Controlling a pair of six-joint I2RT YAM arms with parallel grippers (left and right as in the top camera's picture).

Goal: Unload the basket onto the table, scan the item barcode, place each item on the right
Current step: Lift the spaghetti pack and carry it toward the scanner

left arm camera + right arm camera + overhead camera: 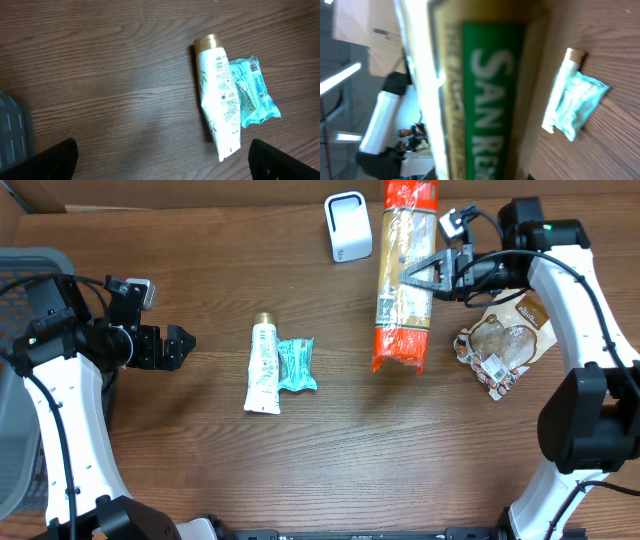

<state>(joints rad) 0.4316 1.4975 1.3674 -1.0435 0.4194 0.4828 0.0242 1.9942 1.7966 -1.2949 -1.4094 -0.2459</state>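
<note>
**A:** Where is the item to be scanned?

**B:** The long pasta packet [403, 280], clear film with a tan label and an orange-red end, lies lengthwise from 12 to 6 o'clock. It sits at about 1 o'clock from the middle of the dark wooden table [200, 470]. The right wrist camera is filled by its green panel with white lettering.

**A:** And the right gripper?

**B:** The right gripper [418, 272] reaches in from 3 o'clock and pinches the pasta packet about halfway along, with its fingers pressed onto the film. I cannot tell whether the packet rests on the wood or is raised.

**A:** What is near it?

**B:** A small white rounded box [347, 227] stands just beside the packet's far end, at 9 o'clock from it. A brown snack bag [505, 340] with a clear window lies at 3 o'clock, under the right arm.

**A:** And the left side?

**B:** The left gripper [185, 346] has its fingers spread wide and holds nothing. It points toward 3 o'clock at a white squeeze tube [263, 365] with a gold cap. The tube is well apart from the gripper, with its cap toward 12. A crinkled teal sachet [296, 365] touches the tube at its 3 o'clock side. A grey mesh basket [25, 270] sits at the table's 9 o'clock edge.
</note>
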